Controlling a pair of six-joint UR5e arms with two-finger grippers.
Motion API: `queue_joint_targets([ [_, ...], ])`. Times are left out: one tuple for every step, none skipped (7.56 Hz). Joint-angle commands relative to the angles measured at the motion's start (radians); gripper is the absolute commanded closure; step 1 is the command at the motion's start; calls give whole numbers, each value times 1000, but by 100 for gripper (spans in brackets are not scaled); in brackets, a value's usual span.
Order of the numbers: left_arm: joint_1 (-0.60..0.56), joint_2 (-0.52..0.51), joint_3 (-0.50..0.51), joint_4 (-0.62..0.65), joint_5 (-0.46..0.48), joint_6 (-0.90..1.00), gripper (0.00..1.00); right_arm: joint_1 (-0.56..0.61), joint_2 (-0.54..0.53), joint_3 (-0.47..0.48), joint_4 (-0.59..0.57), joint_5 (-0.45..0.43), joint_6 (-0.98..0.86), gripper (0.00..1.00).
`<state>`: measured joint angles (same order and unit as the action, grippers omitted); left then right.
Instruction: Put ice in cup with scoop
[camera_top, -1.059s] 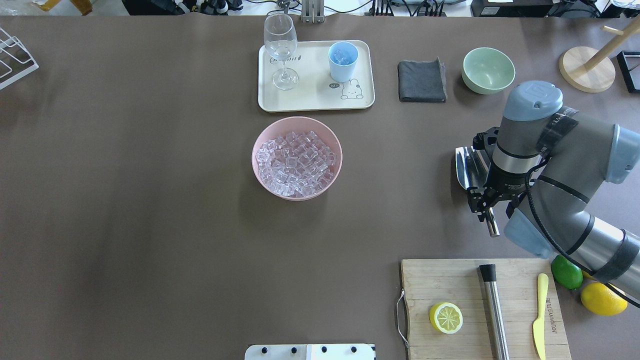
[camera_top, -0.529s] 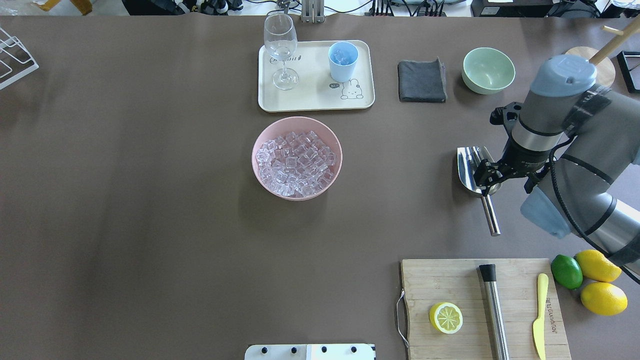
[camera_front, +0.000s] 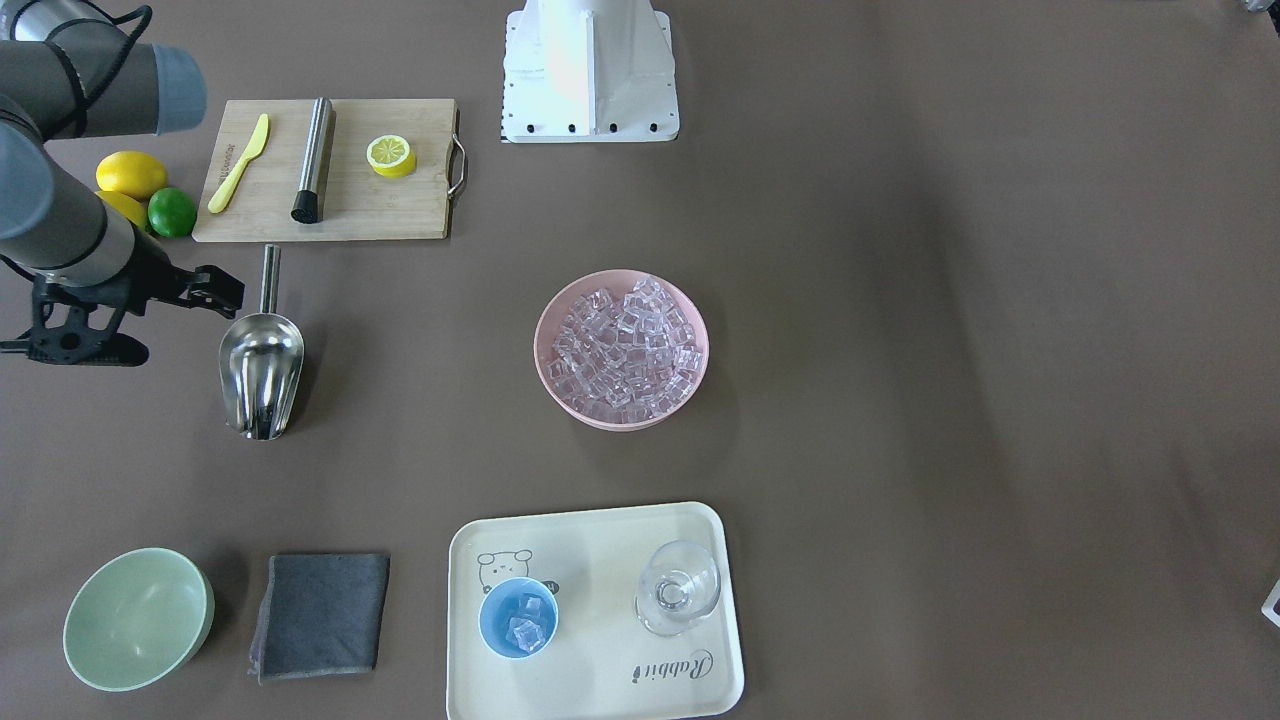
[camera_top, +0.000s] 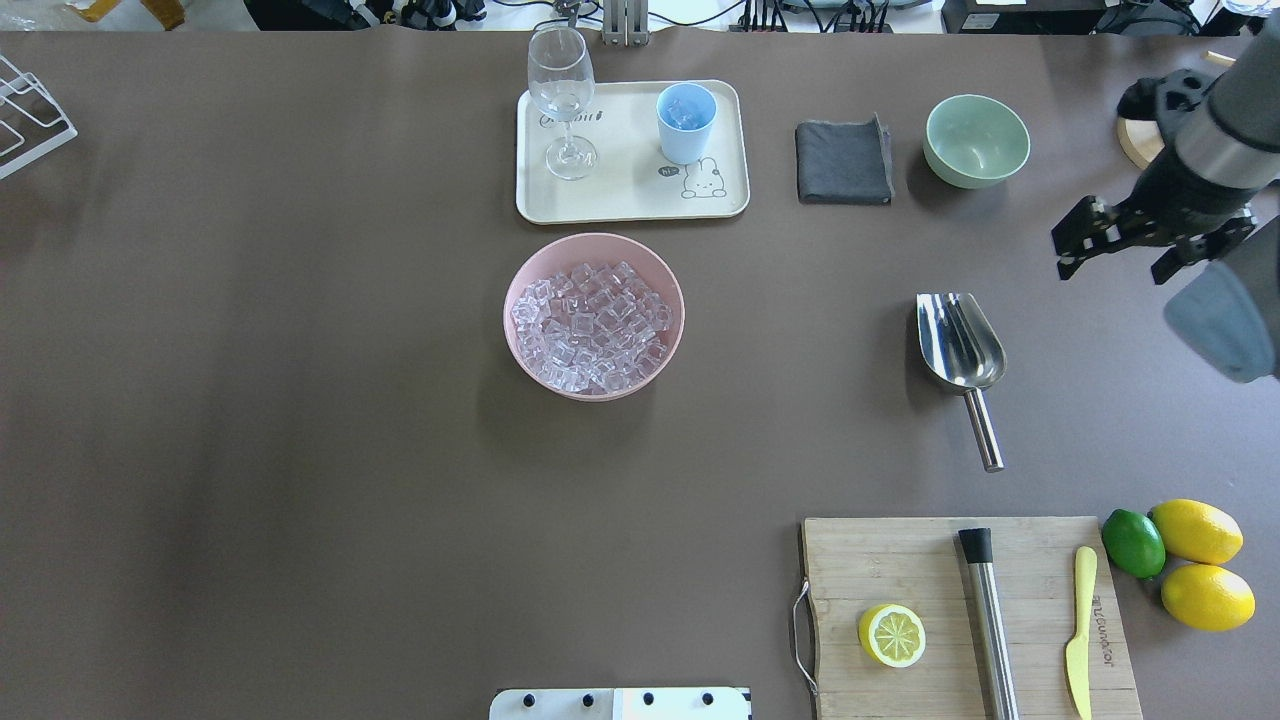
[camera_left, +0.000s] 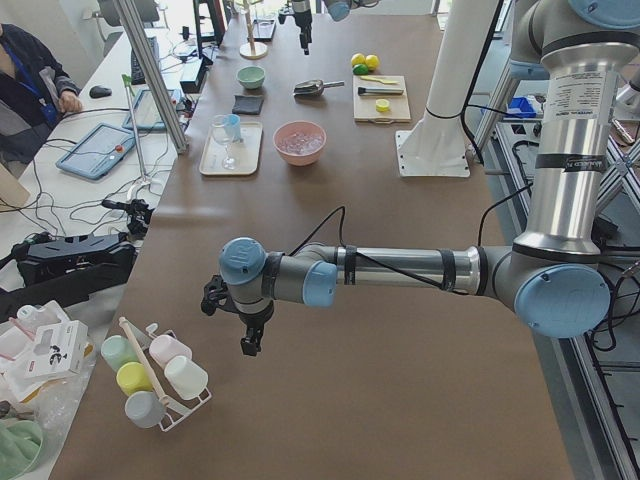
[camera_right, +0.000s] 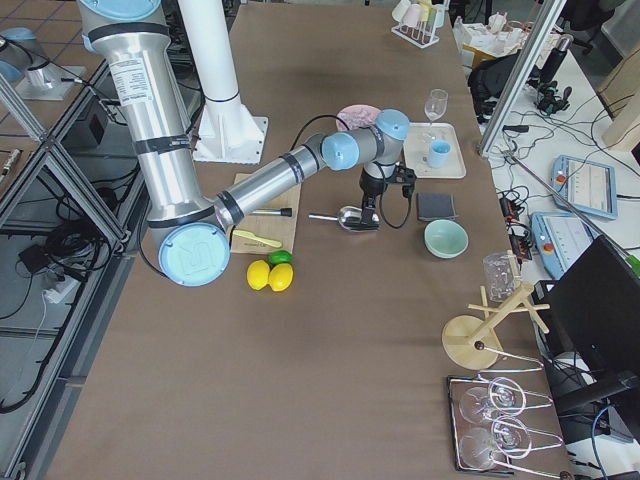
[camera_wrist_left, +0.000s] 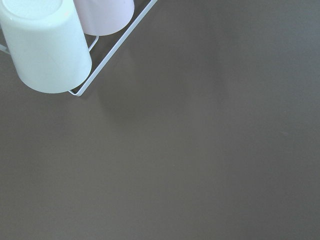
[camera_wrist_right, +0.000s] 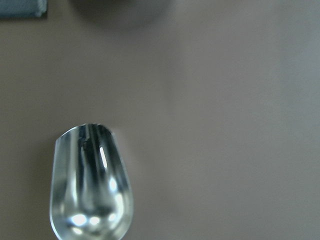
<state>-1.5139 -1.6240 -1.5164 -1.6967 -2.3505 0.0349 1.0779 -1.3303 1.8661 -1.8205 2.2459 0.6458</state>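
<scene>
Scoop (camera_top: 960, 340) lying empty on table (camera_top: 300, 420), apart from right gripper (camera_top: 1110, 268), fingers (camera_top: 1085, 235) spread, gripping nothing, left gripper (camera_left: 246, 346) state cannot be determined

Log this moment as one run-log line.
right pincer: open, clear of scoop | scoop: lying on table | cup: ice inside, on tray | left pincer: state unclear

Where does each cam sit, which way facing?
Front: across table, faces base; right arm, scoop.
Overhead: behind robot, looks down; right arm; shares scoop with front.
Left side: table's left end; left arm near.
Right side: right end; right arm near.
Left wrist: down at table, racked cups; no body.
Right wrist: down at scoop; no body.
</scene>
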Motion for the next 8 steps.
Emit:
queue_joint_targets([
  [-5,1,-25,6,0,-1,3,289,-97,-13,-10,4,-420,0],
  [-5,3,-25,8,-1,-1,3,380,-139,-34,-10,4,-548,0],
  [-8,3,-31,9,-1,-4,3,437,-179,-85,-7,3,-659,0],
  [-23,3,-31,11,-1,-4,3,476,-194,-154,3,6,-733,0],
  [-38,30,-31,9,-12,-1,3,497,-194,-185,3,23,-741,0],
  [-52,38,-30,8,-29,-1,2,501,-196,-192,3,30,-741,0],
  [-74,38,-31,9,-30,-1,3,501,-196,-199,4,32,-741,0],
  [-78,53,-31,9,-30,-1,2,501,-199,-202,19,32,-741,0],
])
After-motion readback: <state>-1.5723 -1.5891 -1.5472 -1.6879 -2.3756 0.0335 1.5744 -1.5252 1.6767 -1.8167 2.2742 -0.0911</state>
